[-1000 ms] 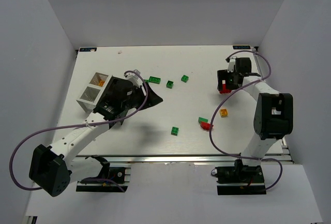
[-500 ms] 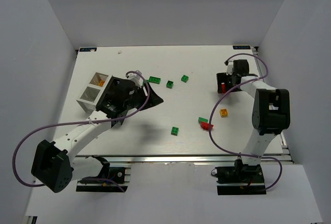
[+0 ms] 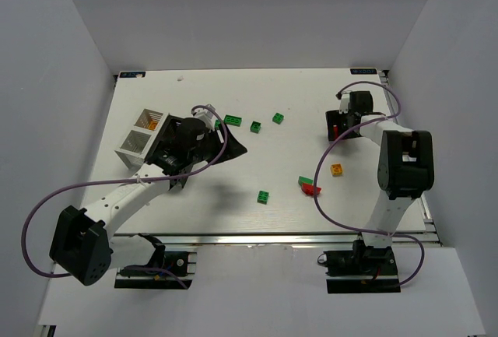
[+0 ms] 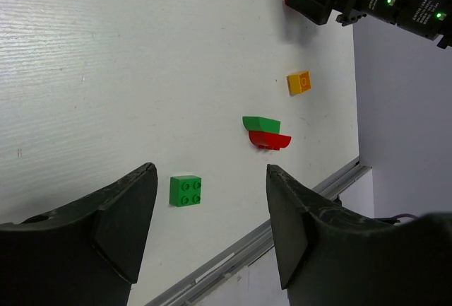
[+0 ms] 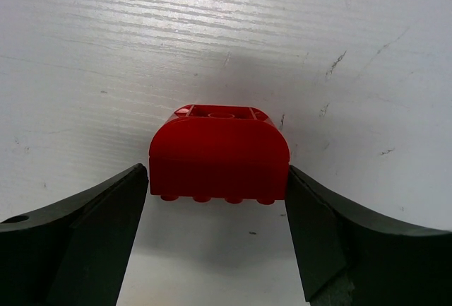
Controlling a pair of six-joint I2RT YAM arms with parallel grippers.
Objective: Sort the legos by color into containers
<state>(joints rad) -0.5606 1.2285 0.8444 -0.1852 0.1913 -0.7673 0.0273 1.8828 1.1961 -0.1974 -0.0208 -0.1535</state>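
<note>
Right gripper (image 5: 217, 173): jaws set wide to either side of the red curved brick (image 5: 217, 156), with the pads at or just off its two ends. Whether they already clamp it cannot be told. The straddle suits a pinch across the brick's length.
Red curved brick: lies flat on the table (image 3: 311, 88) at its far right, well apart from the bins on the left.
Left gripper (image 4: 210, 172): jaws apart with nothing between them. It hangs above the table beside the white containers (image 3: 137, 136) and points toward the loose pieces, which reads as a waiting or approach pose.
Green two-by-two brick (image 4: 185, 191): the loose piece nearest the left gripper, studs up and standing alone.
Green sloped brick (image 4: 261, 123): touches a red curved piece (image 4: 270, 140), so the two colours must be parted before sorting.
Orange brick (image 4: 299, 83): stands alone between that pair and the right gripper.
Three green bricks (image 3: 255, 126): scattered along the far middle of the table.
White containers: two bins side by side at the left, the farther one showing something orange inside. A black bin cannot be made out.
Obstruction: the left arm (image 3: 132, 193) reaches over the bin cluster, so any delivery from the right would likely have to cross the table and clear it.
</note>
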